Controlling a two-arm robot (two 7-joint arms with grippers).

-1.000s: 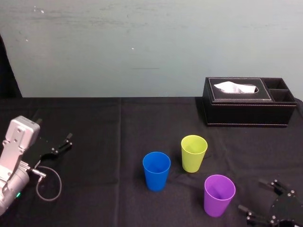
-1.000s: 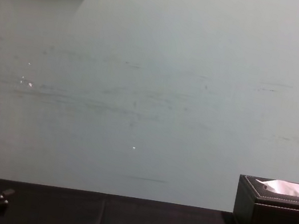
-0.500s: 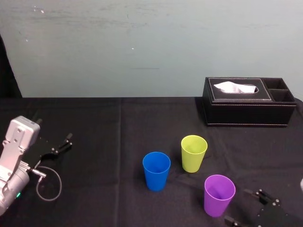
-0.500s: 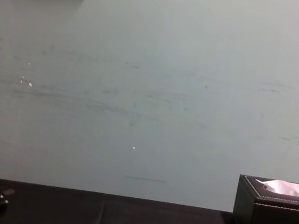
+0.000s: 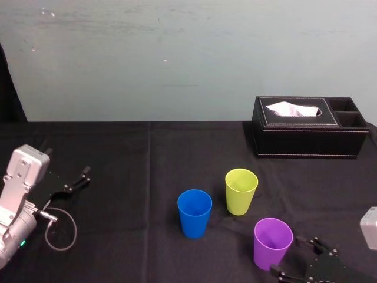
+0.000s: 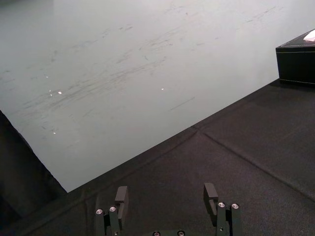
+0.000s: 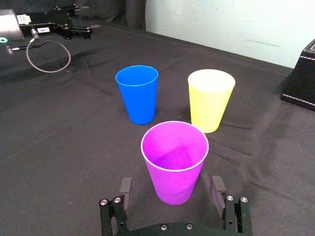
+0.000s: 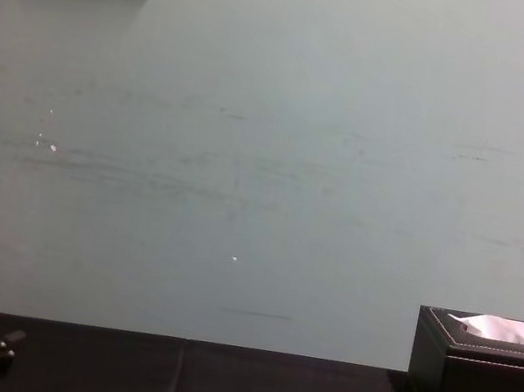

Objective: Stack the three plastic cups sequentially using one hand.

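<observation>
Right gripper lower right in head view, jaws spread, purple cup just ahead, blue cup and yellow-green cup upright beyond, left gripper parked far left, jaws apart.

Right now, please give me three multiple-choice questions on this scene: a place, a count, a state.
1. Which cup stands nearest the right hand? A blue; B purple; C yellow-green.
2. How many cups sit inside another cup? A none; B one; C two.
3. The right hand is: A shut on a cup; B open; C shut, empty.

1 B: the purple cup stands just before that hand.
2 A: blue cup, yellow-green cup and purple cup each stand alone.
3 B: its jaws are apart; the left hand rests open at far left.
</observation>
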